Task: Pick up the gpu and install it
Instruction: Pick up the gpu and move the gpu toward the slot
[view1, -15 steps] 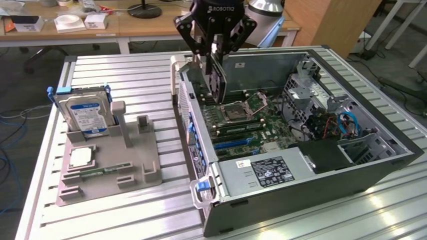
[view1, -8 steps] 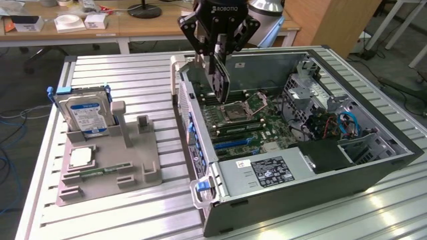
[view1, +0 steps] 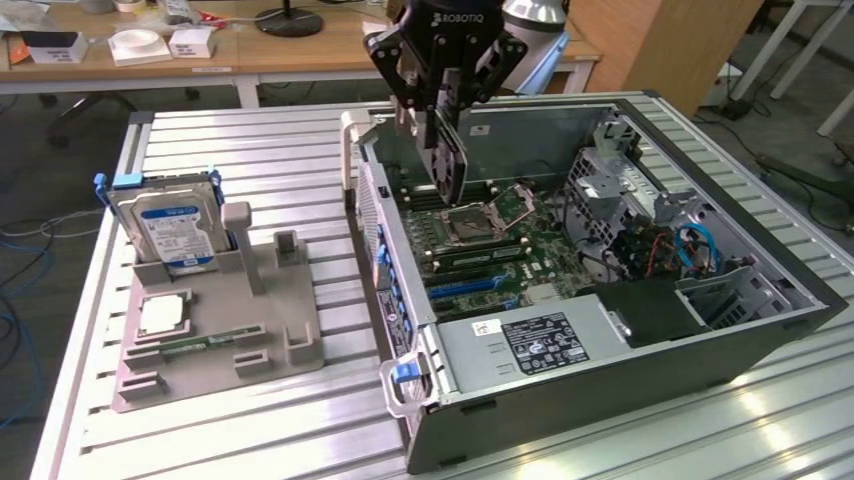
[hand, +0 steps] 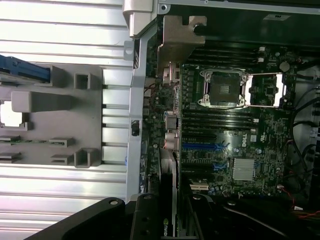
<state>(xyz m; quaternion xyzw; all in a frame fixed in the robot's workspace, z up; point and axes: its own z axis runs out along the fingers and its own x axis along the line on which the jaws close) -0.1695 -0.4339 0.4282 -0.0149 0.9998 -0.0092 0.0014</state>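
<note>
My black gripper (view1: 442, 105) hangs over the back of the open computer case (view1: 747, 330), shut on the gpu (view1: 446, 160). The card hangs upright and edge-on from the fingers, its lower edge well above the motherboard (view1: 487, 250) near the case's rear wall. In the wrist view the gpu (hand: 168, 215) runs as a thin edge between my dark fingers (hand: 145, 220), over the board's rear edge. The blue expansion slots (hand: 205, 147) lie flat on the motherboard (hand: 235, 125), apart from the card.
On the exterior view's left a grey holder tray (view1: 287, 345) carries a silver hard drive with a blue label (view1: 171, 228), a processor chip (view1: 160, 314) and a memory stick (view1: 200, 345). The case holds a drive cage, cables (view1: 694, 245) and a power supply (view1: 534, 335).
</note>
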